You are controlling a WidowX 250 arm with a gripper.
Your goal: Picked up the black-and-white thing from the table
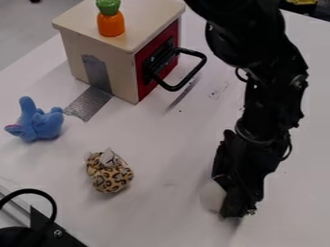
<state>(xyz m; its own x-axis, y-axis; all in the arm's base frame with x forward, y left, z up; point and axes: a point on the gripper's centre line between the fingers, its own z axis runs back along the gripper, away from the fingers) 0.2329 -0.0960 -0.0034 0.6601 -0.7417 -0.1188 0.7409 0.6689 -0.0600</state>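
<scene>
Seen from the camera, the pincer is over the right part of the bench. A little thing is just to the pincer's left, right up by it. More to the left is a soft toy. A stuffed animal is even more left and farther back. A box is behind the pincer, to its left, with a toy carrot on top. The box's handle sticks out on the right side. Tape goes from the box onto the bench.
</scene>
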